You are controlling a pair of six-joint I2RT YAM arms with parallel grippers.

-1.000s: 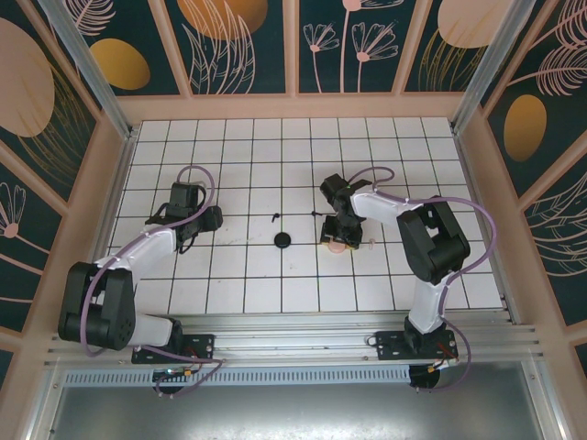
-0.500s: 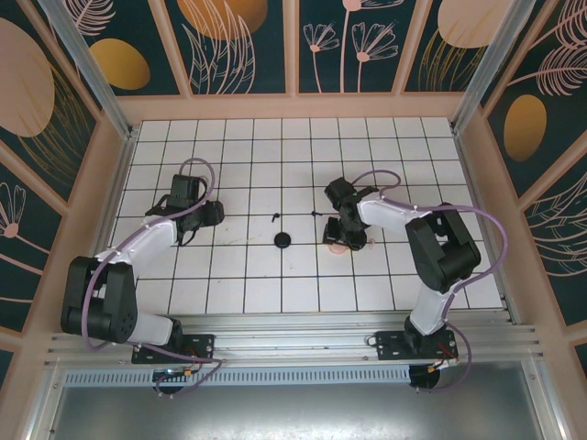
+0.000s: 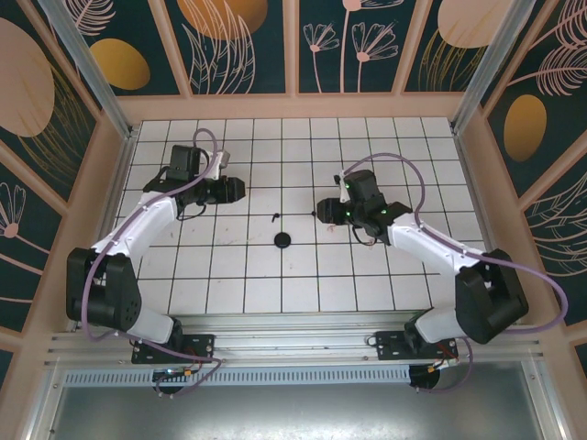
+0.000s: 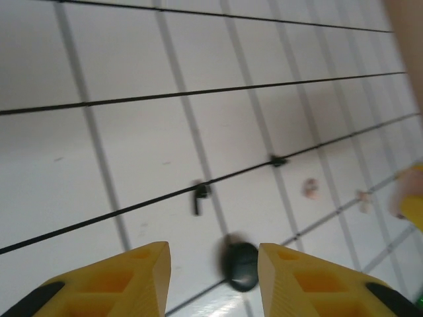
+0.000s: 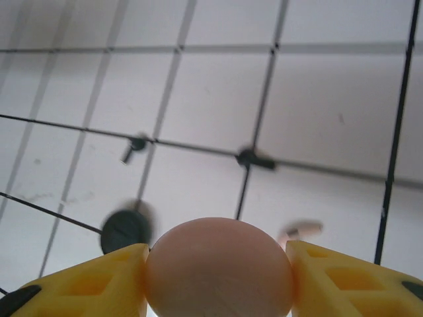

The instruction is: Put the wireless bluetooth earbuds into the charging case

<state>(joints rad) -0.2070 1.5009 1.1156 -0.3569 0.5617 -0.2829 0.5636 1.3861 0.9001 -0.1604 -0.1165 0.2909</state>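
A black disc (image 3: 282, 240), flat, round and matte, lies on the worktop (image 3: 413, 147) between the two arms. It is nearer the right end effector (image 3: 323, 209) than the left end effector (image 3: 231, 190). No obstacle stands between either end effector and the small pieces. The worktop is smooth and white, ruled into square tiles by thin dark lines. Pale rails and dark floral panels fence it in.

In the left wrist view, the left end effector (image 4: 213, 264) has its yellow fingers (image 4: 112, 281) apart, with nothing gripped between them. The disc (image 4: 241, 265) sits just ahead of the gap, toward the right-hand finger. Beyond it a black earbud (image 4: 199, 195), a tiny stemmed piece, lies across a grid line. A second black earbud (image 4: 277, 160) lies on a line crossing farther out. A pale pink earbud (image 4: 309, 188) rests farther out and to the right, blurred.

In the right wrist view, the right end effector (image 5: 218, 264) is clamped on a pale pink case (image 5: 218, 254). The case is a smooth, rounded dome pinched from both sides by the yellow fingers. One black earbud (image 5: 254, 158) lies ahead of it on a crossing, apart from it. The other (image 5: 132, 146) lies off to the left. The disc (image 5: 125, 230) sits close beyond the left-hand finger. A pink earbud (image 5: 301, 231) lies just past the right-hand finger, smeared by blur. All these earbuds rest on the worktop, outside the case.
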